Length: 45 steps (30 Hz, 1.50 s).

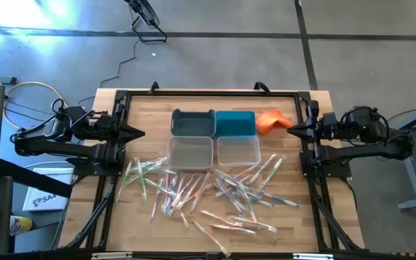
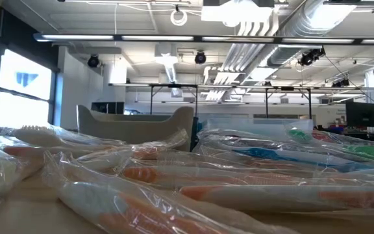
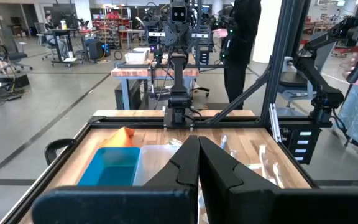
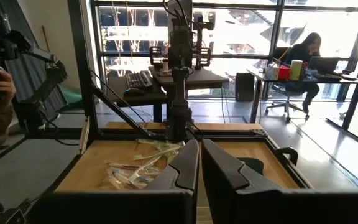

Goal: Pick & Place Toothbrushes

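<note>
Plastic-wrapped toothbrushes (image 1: pixel 208 191) are lying scattered at mixed angles across the front of the wooden surface (image 1: pixel 295 224), forward of both hands and about equally near each, while the left hand (image 1: pixel 139 133) and right hand (image 1: pixel 292 128) are waiting at opposite edges, closed and empty.

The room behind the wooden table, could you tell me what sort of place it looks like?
Probably an open robotics lab or workshop: exposed silver ceiling ducts, another dark robot arm on its own wooden bench, and a seated person at a desk by large windows.
</note>
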Each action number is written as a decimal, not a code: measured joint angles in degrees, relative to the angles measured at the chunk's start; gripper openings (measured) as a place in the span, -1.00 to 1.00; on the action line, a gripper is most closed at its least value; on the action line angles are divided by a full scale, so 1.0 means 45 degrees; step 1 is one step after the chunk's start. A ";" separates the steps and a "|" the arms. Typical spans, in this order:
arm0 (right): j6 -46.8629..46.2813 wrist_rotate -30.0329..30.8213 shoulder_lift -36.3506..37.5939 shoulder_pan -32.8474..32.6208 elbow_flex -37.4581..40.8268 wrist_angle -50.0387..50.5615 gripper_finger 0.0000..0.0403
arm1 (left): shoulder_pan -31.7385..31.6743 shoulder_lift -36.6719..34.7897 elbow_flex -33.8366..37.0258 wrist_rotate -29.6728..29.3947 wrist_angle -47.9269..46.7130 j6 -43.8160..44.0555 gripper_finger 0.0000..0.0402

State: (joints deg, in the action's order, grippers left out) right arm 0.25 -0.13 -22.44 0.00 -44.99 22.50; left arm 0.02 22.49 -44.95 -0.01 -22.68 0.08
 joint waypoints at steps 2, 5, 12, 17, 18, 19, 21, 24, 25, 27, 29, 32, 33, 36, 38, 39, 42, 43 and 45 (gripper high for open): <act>0.0001 -0.0002 0.0000 0.0002 0.0000 0.0000 -0.93 | 0.0003 -0.0002 0.0000 0.0000 0.0000 0.0000 -1.00; 0.0001 0.0003 0.0000 0.0000 0.0000 0.0000 -0.93 | 0.0002 -0.0001 0.0000 0.0004 -0.0004 0.0000 -1.00; 0.0001 -0.0002 0.0000 -0.0002 0.0000 -0.0005 -0.93 | -0.0001 -0.0002 0.0000 0.0000 -0.0005 0.0004 -1.00; 0.0002 -0.0002 0.0000 -0.0002 0.0000 -0.0005 -0.93 | 0.0001 -0.0001 0.0000 0.0000 -0.0005 0.0001 -1.00; 0.0001 -0.0002 0.0000 -0.0001 0.0000 -0.0005 -0.93 | 0.0002 -0.0001 0.0000 0.0001 -0.0005 0.0003 -1.00; 0.0003 -0.0002 -0.0003 -0.0002 0.0000 -0.0004 -0.93 | 0.0003 -0.0002 0.0000 0.0004 -0.0005 0.0004 -1.00; 0.0005 -0.0002 0.0000 0.0002 0.0000 -0.0005 -0.93 | 0.0000 -0.0002 0.0000 0.0002 -0.0005 0.0000 -1.00; 0.0005 -0.0002 0.0000 -0.0003 0.0000 -0.0005 -0.93 | 0.0003 -0.0002 0.0000 0.0005 -0.0005 0.0019 -1.00; 0.0005 -0.0002 0.0000 0.0001 0.0000 -0.0005 -0.93 | 0.0002 0.0000 0.0000 0.0004 -0.0003 0.0046 -1.00; 0.0005 -0.0002 -0.0002 -0.0001 0.0000 -0.0005 -0.93 | 0.0003 0.0001 0.0000 0.0005 -0.0005 0.0049 -1.00; 0.0005 -0.0002 -0.0002 -0.0002 0.0000 -0.0005 -0.93 | 0.0001 -0.0002 0.0000 0.0005 -0.0005 0.0049 -1.00; 0.0005 -0.0002 -0.0003 -0.0001 0.0000 -0.0005 -0.93 | 0.0000 -0.0002 0.0000 0.0005 -0.0002 0.0049 -1.00; 0.0005 -0.0002 0.0000 0.0002 0.0000 -0.0005 -0.93 | 0.0003 0.0001 0.0000 0.0005 -0.0005 0.0049 -1.00; 0.0005 -0.0002 0.0000 0.0002 0.0000 -0.0034 -0.93 | 0.0001 0.0000 0.0000 0.0005 0.0000 0.0046 -1.00; 0.0005 -0.0002 0.0000 0.0002 0.0000 -0.0119 -0.93 | -0.0001 0.0000 0.0000 0.0005 -0.0004 -0.0060 -1.00; 0.0005 -0.0002 0.0000 0.0000 0.0000 -0.0123 -0.93 | 0.0003 -0.0001 0.0000 0.0005 -0.0005 -0.0142 -1.00; 0.0005 -0.0002 0.0000 0.0002 0.0000 -0.0122 -0.93 | 0.0003 0.0002 0.0000 0.0005 -0.0010 -0.0243 -1.00; 0.0005 -0.0002 0.0000 0.0002 -0.0002 -0.0106 -0.93 | -0.0002 0.0000 0.0000 0.0005 -0.0041 -0.0252 -1.00; 0.0002 -0.0002 0.0000 -0.0002 0.0000 -0.0071 -0.93 | -0.0001 -0.0002 0.0000 0.0005 -0.0199 -0.0254 -1.00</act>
State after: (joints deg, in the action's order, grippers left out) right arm 0.26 -0.14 -22.44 -0.01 -44.99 22.18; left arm 0.02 22.48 -44.95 0.01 -23.57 -1.07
